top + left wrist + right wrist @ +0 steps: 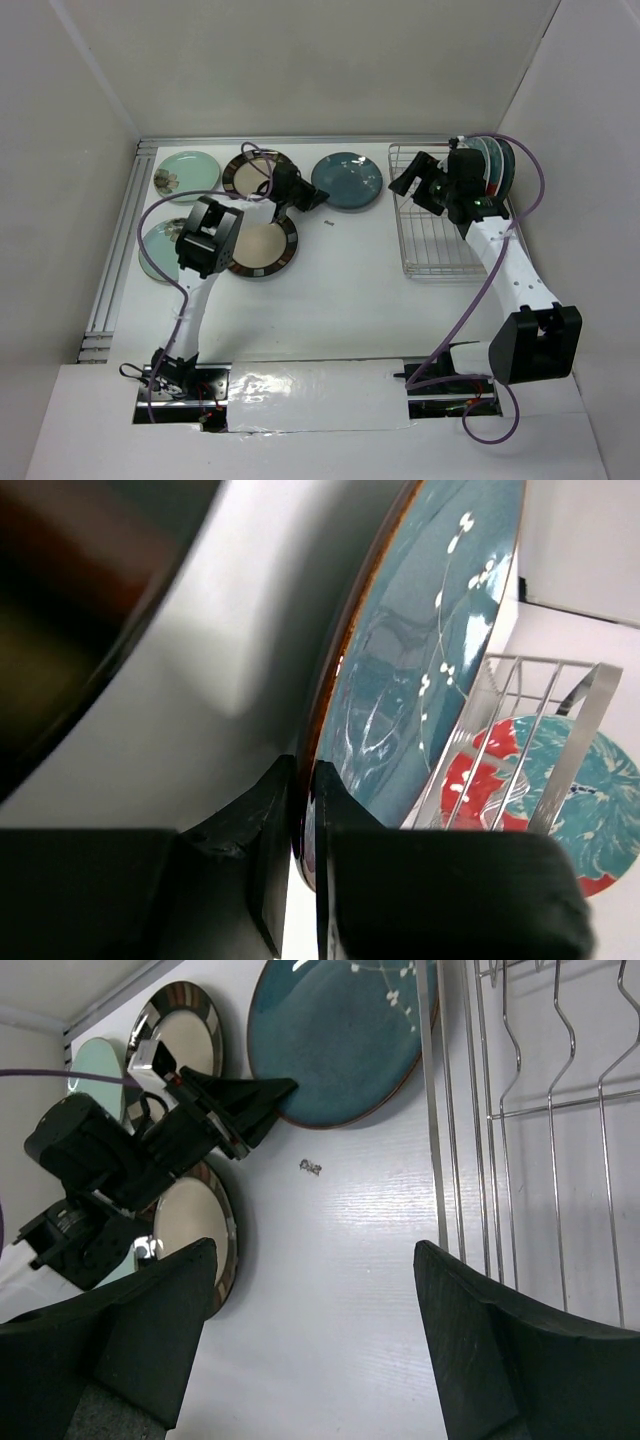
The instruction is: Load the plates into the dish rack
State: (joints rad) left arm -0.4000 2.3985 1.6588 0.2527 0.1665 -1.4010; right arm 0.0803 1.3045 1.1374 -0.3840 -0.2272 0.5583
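A dark teal plate (347,181) lies at the back middle of the table. My left gripper (316,198) is shut on its near-left rim; the left wrist view shows both jaws (305,820) pinching the plate's edge (420,660). Two mint-green plates (188,172) (158,250) and two cream striped plates (255,175) (264,248) lie at the left. The dish rack (440,235) stands at the right with a teal and red-and-teal plates (497,165) upright at its back. My right gripper (415,188) is open and empty above the rack's left edge (440,1110); it also shows in its own view (315,1350).
A small dark speck (327,224) lies on the table just in front of the teal plate. An aluminium rail (115,260) runs along the left side. White walls enclose the table on three sides.
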